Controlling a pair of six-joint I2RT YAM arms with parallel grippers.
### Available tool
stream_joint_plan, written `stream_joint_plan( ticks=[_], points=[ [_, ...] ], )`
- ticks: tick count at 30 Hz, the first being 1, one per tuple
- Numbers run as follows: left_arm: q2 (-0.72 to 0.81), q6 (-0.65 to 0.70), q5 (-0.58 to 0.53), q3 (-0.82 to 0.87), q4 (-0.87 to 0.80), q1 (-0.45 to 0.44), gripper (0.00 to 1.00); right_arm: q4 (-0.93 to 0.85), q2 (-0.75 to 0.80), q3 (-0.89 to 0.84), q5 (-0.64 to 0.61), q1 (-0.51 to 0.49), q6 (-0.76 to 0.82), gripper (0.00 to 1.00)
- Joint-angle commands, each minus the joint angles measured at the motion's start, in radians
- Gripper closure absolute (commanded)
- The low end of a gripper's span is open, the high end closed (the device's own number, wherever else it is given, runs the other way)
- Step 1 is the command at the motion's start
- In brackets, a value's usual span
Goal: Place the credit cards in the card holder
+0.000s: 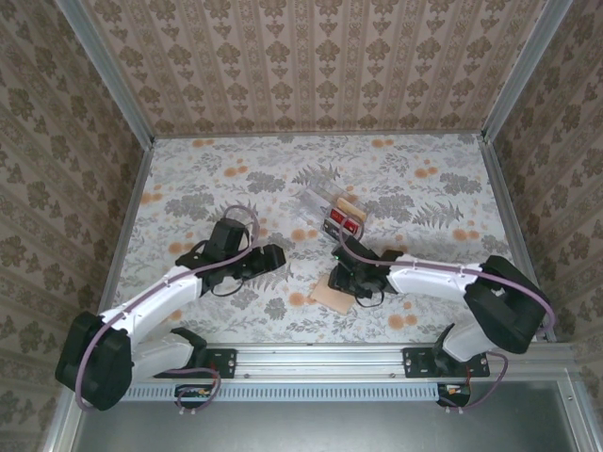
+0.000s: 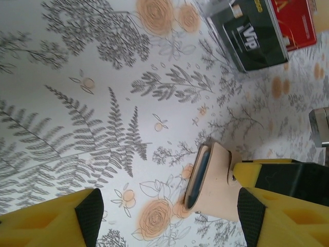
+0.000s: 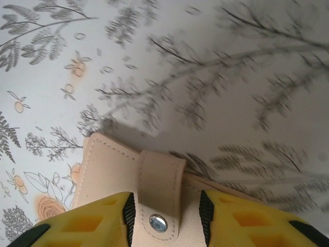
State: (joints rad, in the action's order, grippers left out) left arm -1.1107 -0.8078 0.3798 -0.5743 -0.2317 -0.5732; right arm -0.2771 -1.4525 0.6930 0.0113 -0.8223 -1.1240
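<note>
The tan card holder lies on the tabletop, near and in the middle, and the right gripper has its jaws a little open on both sides of the snap strap. The left gripper, just to the left, has its jaws wide open and holds nothing. A red card and a black card sit farther back.

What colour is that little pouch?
The card holder is pale tan, best seen from the right wrist view.

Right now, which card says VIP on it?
The dark grey card. It has white VIP letters on its dark face, and the red card right beside it is a different colour.
</note>
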Motion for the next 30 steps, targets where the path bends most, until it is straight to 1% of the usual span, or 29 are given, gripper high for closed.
stream_joint_plan(
  ticks=[1,4,9,12,15,20,23,27,30],
  points=[
    [0.020,-0.009,0.013,-0.004,-0.005,-0.037,0.28,-0.032,0.055,-0.059,-0.013,-0.025,-0.101,0.57],
    [0.047,-0.049,-0.001,0.030,0.018,-0.081,0.28,-0.059,0.103,-0.086,0.002,-0.035,-0.094,0.57],
    [0.078,-0.118,-0.025,0.078,0.054,-0.153,0.29,-0.038,0.116,-0.128,0.033,-0.076,-0.089,0.58],
    [0.086,-0.173,-0.041,0.111,0.113,-0.212,0.29,-0.040,0.116,-0.127,0.034,-0.108,-0.095,0.59],
    [0.069,-0.220,-0.053,0.126,0.167,-0.268,0.30,-0.024,0.115,-0.137,0.037,-0.127,-0.114,0.64],
    [-0.020,-0.275,-0.063,0.130,0.269,-0.334,0.32,0.061,0.121,-0.169,0.043,-0.129,-0.171,0.67],
    [-0.100,-0.304,-0.059,0.115,0.333,-0.369,0.36,0.081,0.121,-0.174,0.028,-0.129,-0.205,0.71],
    [-0.171,-0.326,-0.052,0.097,0.395,-0.391,0.41,0.088,0.123,-0.186,0.010,-0.128,-0.229,0.72],
    [-0.211,-0.339,-0.049,0.090,0.414,-0.397,0.42,0.123,0.123,-0.207,0.010,-0.127,-0.252,0.72]
  ],
)
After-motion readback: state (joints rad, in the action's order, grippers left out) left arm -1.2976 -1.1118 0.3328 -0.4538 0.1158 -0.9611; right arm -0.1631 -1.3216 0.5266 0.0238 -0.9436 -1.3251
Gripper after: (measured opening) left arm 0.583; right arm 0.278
